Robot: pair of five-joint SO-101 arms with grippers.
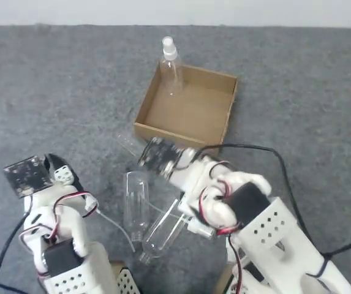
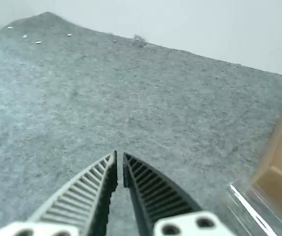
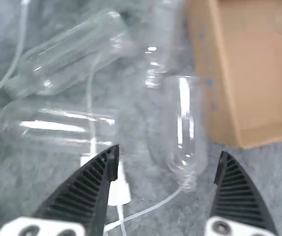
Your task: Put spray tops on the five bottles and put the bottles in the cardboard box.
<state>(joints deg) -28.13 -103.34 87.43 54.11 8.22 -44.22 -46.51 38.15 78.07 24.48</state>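
You have one capped bottle [image 1: 170,67] in the cardboard box [image 1: 163,131]; uncapped bottles [image 1: 136,199] remain lying on the grey felt [image 1: 298,79] beside it (right pincer [image 3: 169,152] spread wide over one, left pincer [image 2: 120,157] closed and empty).

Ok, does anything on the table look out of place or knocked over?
Several clear plastic bottles lie on their sides on the grey felt, with a loose white spray top among them. One capped bottle leans in the far corner of the brown cardboard box.

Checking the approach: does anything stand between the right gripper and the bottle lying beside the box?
Nothing visible. The open right gripper hangs directly over the bottle beside the box.
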